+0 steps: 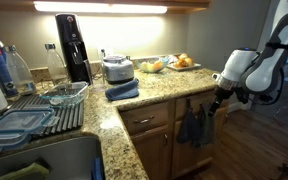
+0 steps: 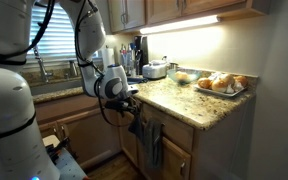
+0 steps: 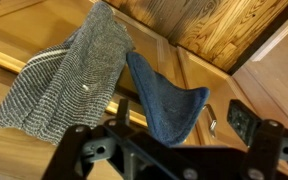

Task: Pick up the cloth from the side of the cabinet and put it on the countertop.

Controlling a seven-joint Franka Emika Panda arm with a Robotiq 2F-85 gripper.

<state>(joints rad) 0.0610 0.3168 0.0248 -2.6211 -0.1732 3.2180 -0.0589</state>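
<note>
The slate-blue cloth hangs limp on the front of the brown wooden cabinet, beside a larger grey knitted cloth. In the wrist view my gripper is open, with its two fingers either side of the blue cloth's upper end and not closed on it. In both exterior views the gripper is right at the hanging cloth, just under the rounded edge of the speckled granite countertop.
A thick folded blue cloth, a toaster, a plate of food and a soda maker stand on the countertop. A dish rack and sink are beside them. A silver cabinet handle is near the right finger.
</note>
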